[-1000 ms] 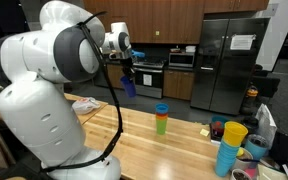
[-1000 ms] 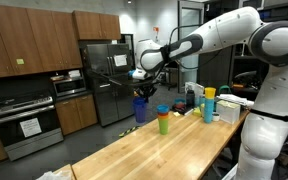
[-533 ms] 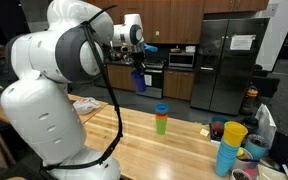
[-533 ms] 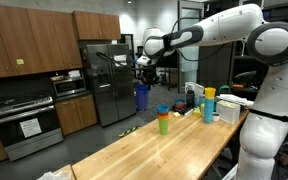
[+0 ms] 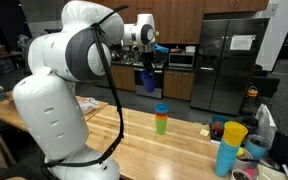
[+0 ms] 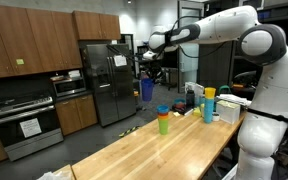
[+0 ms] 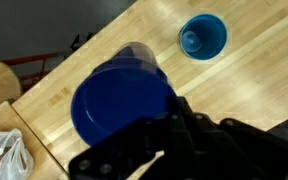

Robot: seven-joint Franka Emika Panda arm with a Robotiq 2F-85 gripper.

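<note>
1. The tool (image 5: 147, 63) is clamped on a dark blue plastic cup (image 5: 147, 81), its black fingers pinching the cup's wall near the rim.
2. The dark blue plastic cup hangs high in the air, well above the pale butcher-block wooden surface (image 5: 134, 140). In the wrist view its round open mouth (image 7: 119, 100) faces the camera, smooth and glossy.
3. Below and to one side stands a stack of tapered plastic cups (image 5: 162, 118), blue on top, then orange, then green. In the wrist view only its blue rim and inside show (image 7: 202, 37).
4. The surface shows long glued wooden strips with a satin finish.
5. Near the surface's end, a yellow plastic cup (image 5: 233, 133) sits on top of light blue ones.
6. A white paper sheet (image 5: 242, 42) is stuck on the brushed stainless-steel refrigerator; its writing is too small to read.
</note>
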